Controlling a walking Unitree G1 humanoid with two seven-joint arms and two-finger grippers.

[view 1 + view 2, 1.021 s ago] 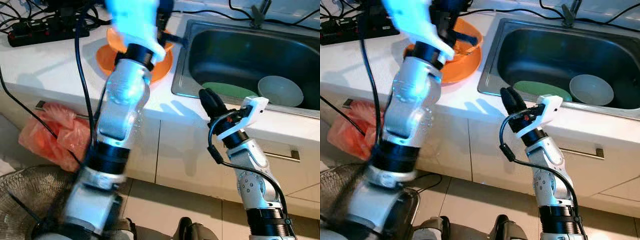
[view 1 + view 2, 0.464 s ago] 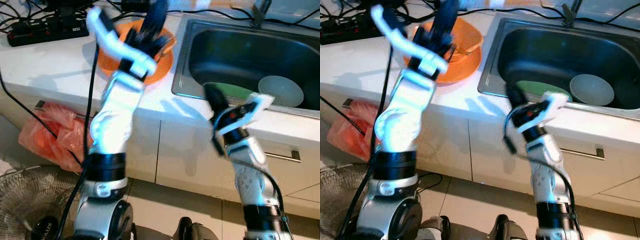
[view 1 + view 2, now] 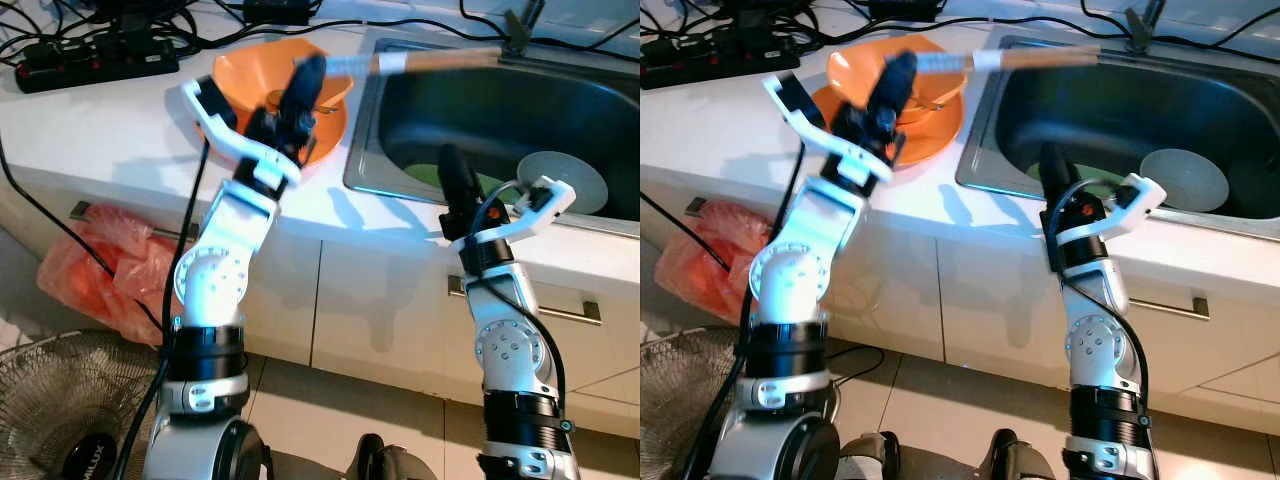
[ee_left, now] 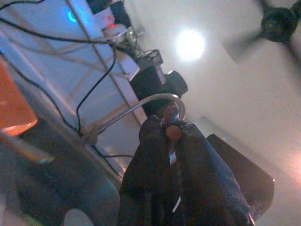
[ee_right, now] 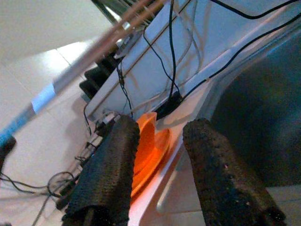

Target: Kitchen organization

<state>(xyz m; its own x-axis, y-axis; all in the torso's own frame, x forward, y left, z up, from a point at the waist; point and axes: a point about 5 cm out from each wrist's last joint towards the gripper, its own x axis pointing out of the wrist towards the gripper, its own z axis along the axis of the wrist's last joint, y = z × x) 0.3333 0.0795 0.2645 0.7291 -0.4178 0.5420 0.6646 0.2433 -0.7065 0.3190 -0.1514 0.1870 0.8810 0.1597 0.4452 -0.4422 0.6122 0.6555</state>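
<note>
My left gripper point(image 3: 308, 75) hovers over an orange bowl point(image 3: 250, 75) that sits on an orange plate point(image 3: 325, 135) on the white counter. It is shut on a long thin utensil point(image 3: 430, 60), wooden with a pale band, perhaps a pair of chopsticks. The utensil reaches out level over the steel sink point(image 3: 360, 150). The left wrist view has the fingers point(image 4: 150, 155) pinched on its reddish end. My right gripper point(image 3: 447, 168) points up at the sink's front rim, open and holding nothing point(image 5: 162, 127). A green plate point(image 3: 425, 175) and a white bowl point(image 3: 565, 178) lie in the sink.
A black power strip point(image 3: 90, 65) and several cables lie at the back of the counter point(image 3: 100, 130). The tap point(image 3: 517, 30) stands behind the sink. To my left a red plastic bag point(image 3: 100, 265) hangs from a cabinet handle and a fan point(image 3: 60, 400) stands on the floor. Cabinet fronts stand below.
My left arm has swung down from close to the camera and now holds the utensil over the bowl and sink. My right gripper has shifted right and up toward the sink rim.
</note>
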